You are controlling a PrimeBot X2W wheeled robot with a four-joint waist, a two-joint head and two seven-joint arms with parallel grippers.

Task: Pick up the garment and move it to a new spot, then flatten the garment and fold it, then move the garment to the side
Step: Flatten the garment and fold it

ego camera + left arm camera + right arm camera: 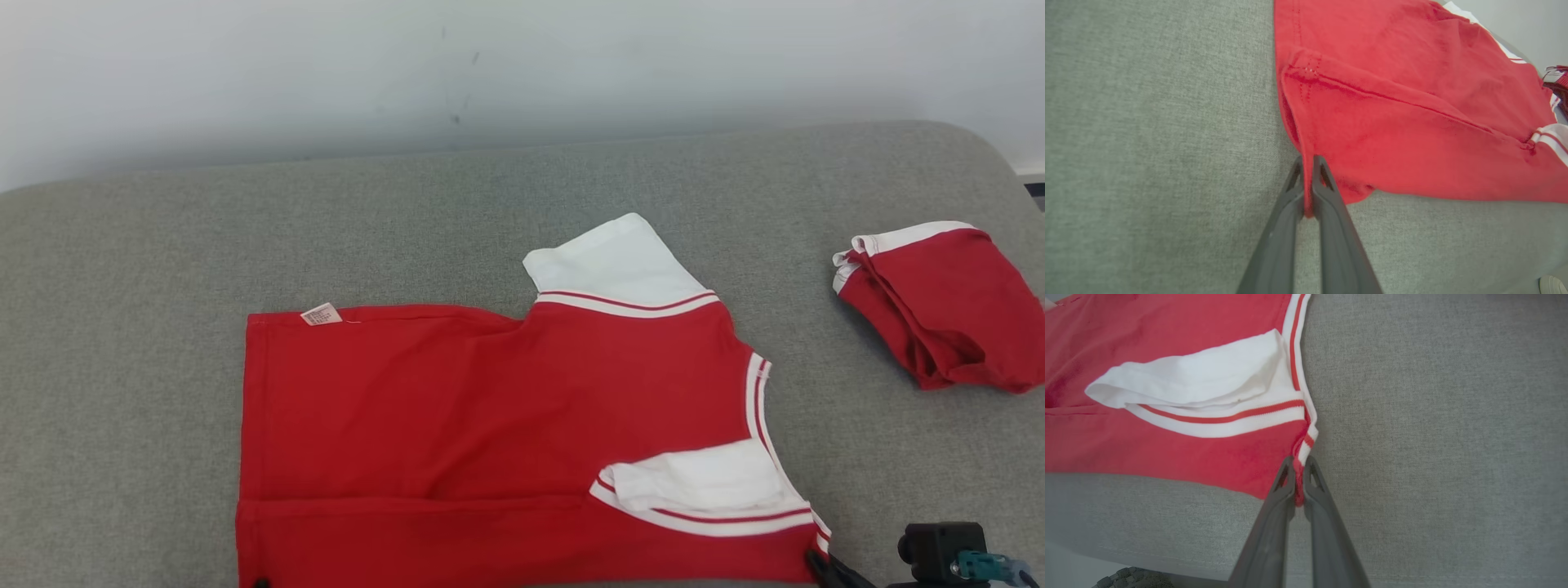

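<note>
- The left gripper (1308, 162) is clamped on the near left corner of the red T-shirt (1392, 122), with cloth pinched between its dark fingers.
- The right gripper (1299, 460) is closed on the near right corner, where the striped trim (1306, 443) ends.
- The red T-shirt is spread on the grey cushion (122, 367), its near edge held between the two grippers.
- The near white sleeve (702, 478) is folded onto the red body.
- The far white sleeve (612, 261) is laid outward on the cushion.
- A white label (321, 314) is seen at the far left corner.
- A folded red garment (955, 318) is placed well apart, at the far right.
- A pale wall (490, 65) is seen beyond the cushion.
</note>
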